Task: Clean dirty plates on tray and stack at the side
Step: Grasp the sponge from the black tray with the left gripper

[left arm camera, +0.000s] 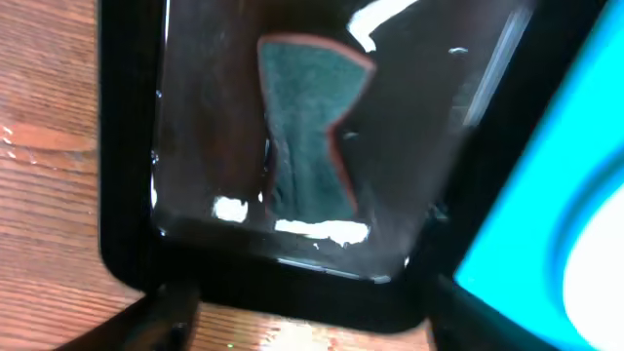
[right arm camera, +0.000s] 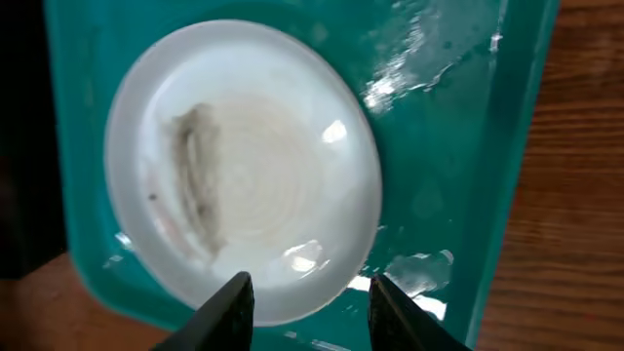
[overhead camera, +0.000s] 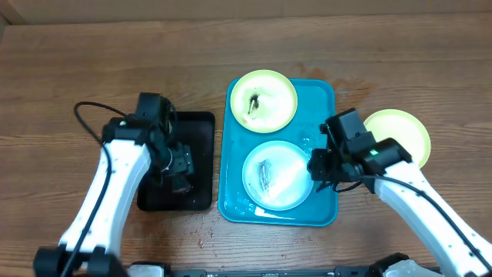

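The job looked roughly one third done. One yellow-green plate [overhead camera: 403, 127] lay on the surface [overhead camera: 92, 69] just right of the tray [overhead camera: 319, 100]. Part of it was hidden by the right arm, and what showed carried no smear, so I judged it to be the cleaned plate starting the stack.

Two plates sat inside the tray, both dirty. The other yellow-green plate [overhead camera: 264, 100] filled the far end of the tray and had a dark brown mark near its middle. The light blue plate [right arm camera: 244, 166] lay in the near end of the tray with a grey streak across its white centre. Water glinted on the tray floor beside it.

The right hand [right arm camera: 312, 310] hung over the right rim of the blue plate, at the tray's right side. Its fingers were spread apart and gripped nothing.

The left hand [left arm camera: 312, 327] was left of the tray, above the black tray [overhead camera: 198, 154]. It was likewise spread and empty. A green sponge [left arm camera: 310, 136] lay flat in the black tray ahead of that hand's fingers, not yet picked up.

By my reading, what was left was to take up the sponge, wipe both plates in the tray, and set each on the clean one to the right of the tray.
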Action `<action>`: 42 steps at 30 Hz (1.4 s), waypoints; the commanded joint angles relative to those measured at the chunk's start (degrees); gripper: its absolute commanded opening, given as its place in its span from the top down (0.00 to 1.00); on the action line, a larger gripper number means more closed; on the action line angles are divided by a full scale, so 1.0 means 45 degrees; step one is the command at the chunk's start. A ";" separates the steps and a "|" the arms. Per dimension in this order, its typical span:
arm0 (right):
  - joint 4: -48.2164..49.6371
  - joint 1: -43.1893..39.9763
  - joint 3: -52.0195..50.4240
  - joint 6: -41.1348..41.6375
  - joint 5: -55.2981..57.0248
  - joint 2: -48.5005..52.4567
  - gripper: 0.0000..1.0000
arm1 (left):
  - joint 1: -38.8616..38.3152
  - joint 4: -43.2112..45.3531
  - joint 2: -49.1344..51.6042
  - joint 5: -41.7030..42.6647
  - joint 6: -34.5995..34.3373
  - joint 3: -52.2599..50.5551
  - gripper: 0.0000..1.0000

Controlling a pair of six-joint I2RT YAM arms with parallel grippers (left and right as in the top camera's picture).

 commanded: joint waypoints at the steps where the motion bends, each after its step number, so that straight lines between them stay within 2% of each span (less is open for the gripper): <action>1: -0.0272 0.0058 0.0321 -0.0078 -0.1287 -0.0529 0.60 | -0.0019 0.0204 0.1739 -0.0495 -0.1520 -0.0117 0.40; 4: -0.0369 0.0058 0.0306 -0.0078 -0.1277 -0.0515 0.60 | -0.0019 0.0554 0.2875 -0.0194 -0.1982 -0.0117 0.63; 8: -0.0262 0.0058 0.0296 -0.0083 -0.1258 -0.0515 0.61 | -0.0019 0.1326 0.4269 0.0316 -0.1972 -0.0117 0.66; 9: -0.0257 0.0058 0.0296 -0.0083 -0.1229 -0.0515 0.61 | -0.0024 0.1583 0.4571 0.0321 -0.1967 -0.0117 0.74; 11: -0.0257 0.0058 0.0296 -0.0083 -0.1224 -0.0515 0.61 | -0.0034 0.1919 0.5071 0.0607 -0.1967 -0.0117 0.95; 16: -0.0209 0.0058 0.0296 -0.0083 -0.1224 -0.0515 0.61 | -0.0034 0.2365 0.5241 0.1695 -0.1957 0.0141 0.96; 27: -0.0160 0.0058 0.0296 -0.0073 -0.1229 -0.0515 0.61 | -0.0355 0.2108 0.4158 0.1005 -0.0665 0.1472 0.96; 33: -0.0165 0.0058 0.0296 -0.0073 -0.1224 -0.0515 0.61 | -0.0928 0.3021 0.4381 -0.0495 -0.0665 0.0636 0.96; 38: -0.0165 0.0058 0.0296 -0.0073 -0.1224 -0.0515 0.61 | -0.1103 0.4362 0.4522 -0.0452 -0.0777 -0.0806 0.95; 42: -0.0151 0.0058 0.0296 -0.0073 -0.1219 -0.0515 0.61 | -0.1039 0.4541 0.4522 -0.0437 -0.0816 -0.1321 0.96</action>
